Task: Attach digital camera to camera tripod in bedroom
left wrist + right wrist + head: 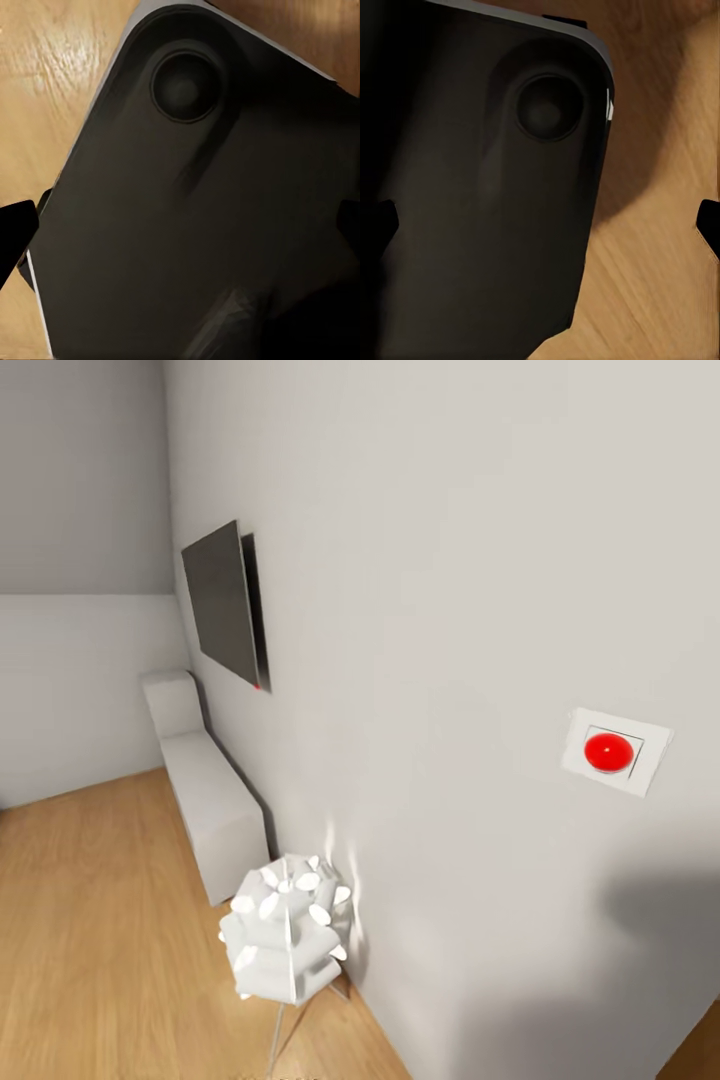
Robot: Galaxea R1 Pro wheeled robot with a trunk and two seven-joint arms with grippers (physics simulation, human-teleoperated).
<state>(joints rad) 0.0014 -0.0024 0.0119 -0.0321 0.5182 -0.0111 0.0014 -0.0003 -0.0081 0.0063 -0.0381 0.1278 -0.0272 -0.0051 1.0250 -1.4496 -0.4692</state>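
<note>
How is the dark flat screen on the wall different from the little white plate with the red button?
The screen is large and dark grey; the button plate is small and white, with a round red button in its middle. The screen hangs higher and farther along the wall, above a white bench; the plate sits lower and nearer the camera. Both are flat rectangles mounted on the same pale wall.
</note>
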